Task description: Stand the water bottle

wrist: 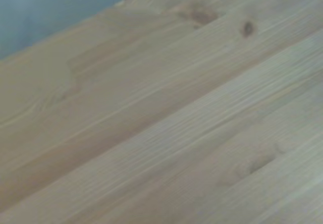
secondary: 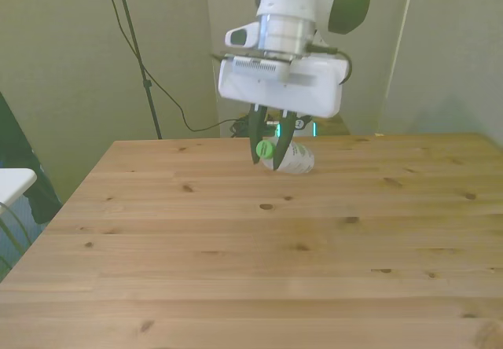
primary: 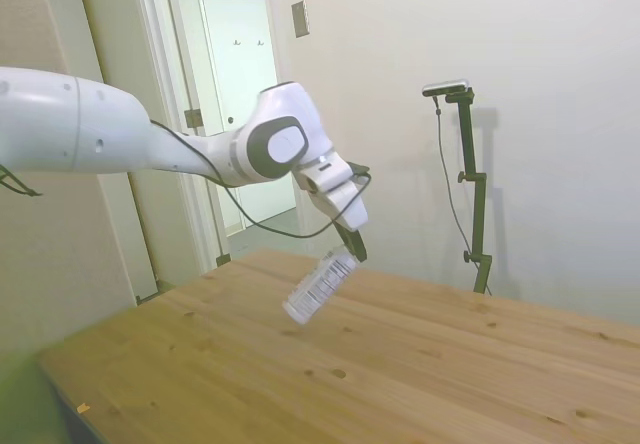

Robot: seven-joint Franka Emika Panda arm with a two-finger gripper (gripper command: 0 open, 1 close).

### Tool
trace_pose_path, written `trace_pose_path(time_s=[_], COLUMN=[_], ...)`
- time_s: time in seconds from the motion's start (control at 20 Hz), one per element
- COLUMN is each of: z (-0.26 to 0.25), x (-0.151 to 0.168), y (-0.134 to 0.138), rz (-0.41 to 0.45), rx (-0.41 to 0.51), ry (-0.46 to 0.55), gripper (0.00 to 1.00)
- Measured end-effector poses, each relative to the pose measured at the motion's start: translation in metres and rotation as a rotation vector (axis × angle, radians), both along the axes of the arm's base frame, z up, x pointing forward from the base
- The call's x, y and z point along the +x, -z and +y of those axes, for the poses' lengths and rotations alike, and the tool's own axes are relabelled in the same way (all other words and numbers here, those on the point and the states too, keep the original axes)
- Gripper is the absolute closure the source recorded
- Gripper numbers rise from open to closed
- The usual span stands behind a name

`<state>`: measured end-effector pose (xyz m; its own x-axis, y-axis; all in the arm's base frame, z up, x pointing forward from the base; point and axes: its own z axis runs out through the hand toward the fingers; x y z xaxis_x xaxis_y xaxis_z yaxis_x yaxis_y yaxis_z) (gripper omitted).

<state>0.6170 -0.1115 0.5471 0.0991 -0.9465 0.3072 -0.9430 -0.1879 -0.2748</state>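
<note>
Above the surface (primary: 400, 364), toward its far edge in the front view, the white arm (primary: 90, 129) reaches in from the side view's left. Its gripper (secondary: 272, 150) is pinching the water bottle (primary: 320, 284) by the green-capped neck. That bottle hangs tilted, clear of the wood, base pointing down and away from the fingers. Bare blurred planks fill most of the wrist view.
</note>
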Motion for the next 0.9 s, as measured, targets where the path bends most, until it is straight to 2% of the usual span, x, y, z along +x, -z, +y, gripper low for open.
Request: trace_pose_path(time_s=[0.05, 0.2, 0.75, 0.9], z=[0.018, 0.018, 0.002, 0.0], x=[-0.013, -0.015, 0.011, 0.018], y=[0.001, 0.009, 0.038, 0.049], rz=[-0.026, -0.023, -0.251, -0.274], rx=[-0.045, -0.068, -0.349, -0.389], ry=[0.035, 0.072, 0.4, 0.465], gripper=[1.0, 1.0, 1.0, 1.0])
